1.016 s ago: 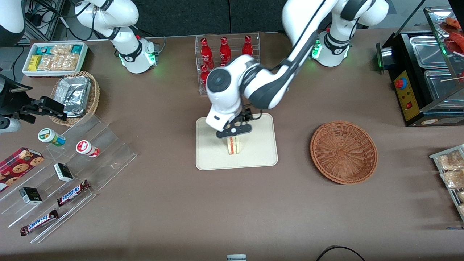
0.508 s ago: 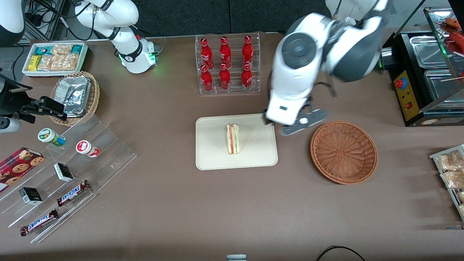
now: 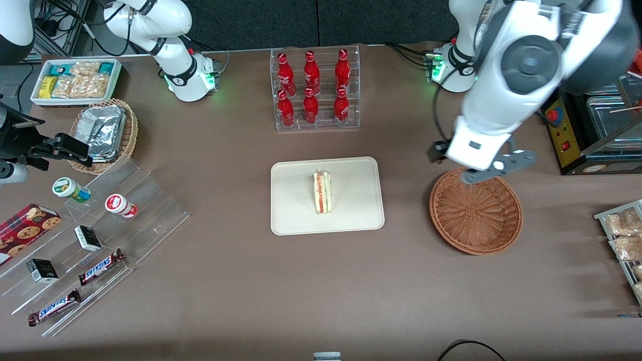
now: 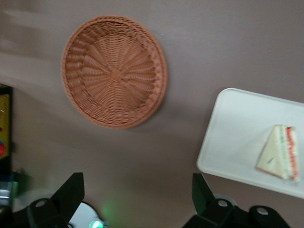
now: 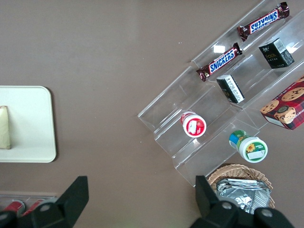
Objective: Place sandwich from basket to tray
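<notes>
The sandwich (image 3: 322,192), a white bread wedge with red and yellow layers, stands on its edge in the middle of the cream tray (image 3: 296,210). The reddish-brown wicker basket (image 3: 476,215) sits beside the tray, toward the working arm's end, with nothing in it. My left gripper (image 3: 494,169) hangs raised above the basket's rim farthest from the front camera, open and holding nothing. In the left wrist view its dark fingers (image 4: 71,194) stand wide apart around the gripper's middle (image 4: 137,194), over bare table, with the basket (image 4: 114,71), tray (image 4: 237,142) and sandwich (image 4: 280,153) all in sight.
A clear rack of red bottles (image 3: 313,87) stands farther from the front camera than the tray. A black appliance (image 3: 587,115) and snack packets (image 3: 622,235) lie at the working arm's end. A tan foil-packet basket (image 3: 105,133) and acrylic steps (image 3: 100,235) lie at the parked arm's end.
My gripper has let go of the sandwich on the tray, risen, and swung sideways from the tray to above the basket's rim. The sandwich stays standing on the tray.
</notes>
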Robot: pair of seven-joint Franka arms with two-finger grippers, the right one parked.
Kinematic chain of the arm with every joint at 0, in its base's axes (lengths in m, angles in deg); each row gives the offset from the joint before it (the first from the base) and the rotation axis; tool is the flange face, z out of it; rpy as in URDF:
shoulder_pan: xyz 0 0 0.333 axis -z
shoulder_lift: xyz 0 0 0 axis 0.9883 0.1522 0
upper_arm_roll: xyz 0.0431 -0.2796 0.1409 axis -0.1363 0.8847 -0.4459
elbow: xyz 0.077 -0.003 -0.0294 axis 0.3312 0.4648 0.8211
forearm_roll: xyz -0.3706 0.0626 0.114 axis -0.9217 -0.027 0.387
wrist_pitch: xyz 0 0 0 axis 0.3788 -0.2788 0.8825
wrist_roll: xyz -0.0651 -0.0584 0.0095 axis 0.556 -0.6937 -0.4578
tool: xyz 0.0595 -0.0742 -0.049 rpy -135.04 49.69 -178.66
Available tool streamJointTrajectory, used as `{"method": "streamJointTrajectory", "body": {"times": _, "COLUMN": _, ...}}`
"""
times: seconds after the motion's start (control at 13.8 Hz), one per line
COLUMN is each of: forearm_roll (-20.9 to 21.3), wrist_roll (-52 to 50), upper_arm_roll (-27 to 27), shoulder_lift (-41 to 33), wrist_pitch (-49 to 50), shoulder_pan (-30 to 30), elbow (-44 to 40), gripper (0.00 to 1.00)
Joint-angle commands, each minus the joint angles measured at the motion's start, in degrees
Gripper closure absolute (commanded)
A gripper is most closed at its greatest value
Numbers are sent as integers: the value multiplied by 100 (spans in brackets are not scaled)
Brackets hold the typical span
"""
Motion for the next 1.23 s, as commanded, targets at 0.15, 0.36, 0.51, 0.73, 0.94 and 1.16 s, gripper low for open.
{"method": "streamJointTrajectory", "body": {"times": 0.15, "forearm_roll": -81, "wrist_roll": 1557, "upper_arm_roll": 56, "shoulder_lift": -684, "wrist_pitch": 350, "shoulder_pan": -857, "elbow": 461, "gripper": 0}}
{"method": "streamJointTrajectory", "body": {"times": 0.36, "forearm_roll": -133, "wrist_roll": 2350, "upper_arm_roll": 65, "shoulder_lift": -888, "wrist_pitch": 455, "shoulder_pan": -1351, "elbow": 612, "gripper": 0}}
{"method": "streamJointTrajectory", "body": {"times": 0.51, "forearm_roll": -151, "wrist_roll": 2701, "upper_arm_roll": 65, "shoulder_lift": -896, "wrist_pitch": 474, "shoulder_pan": -1666, "elbow": 542, "gripper": 0}}
{"method": "streamJointTrajectory", "body": {"times": 0.73, "forearm_roll": -134, "wrist_roll": 2940, "upper_arm_roll": 56, "shoulder_lift": -896, "wrist_pitch": 509, "shoulder_pan": -1782, "elbow": 418, "gripper": 0}}
{"method": "streamJointTrajectory", "body": {"times": 0.94, "forearm_roll": -125, "wrist_roll": 2949, "upper_arm_roll": 65, "shoulder_lift": -844, "wrist_pitch": 509, "shoulder_pan": -1817, "elbow": 383, "gripper": 0}}
{"method": "streamJointTrajectory", "body": {"times": 1.16, "forearm_roll": -142, "wrist_roll": 3011, "upper_arm_roll": 56, "shoulder_lift": -782, "wrist_pitch": 570, "shoulder_pan": -1835, "elbow": 155, "gripper": 0}}
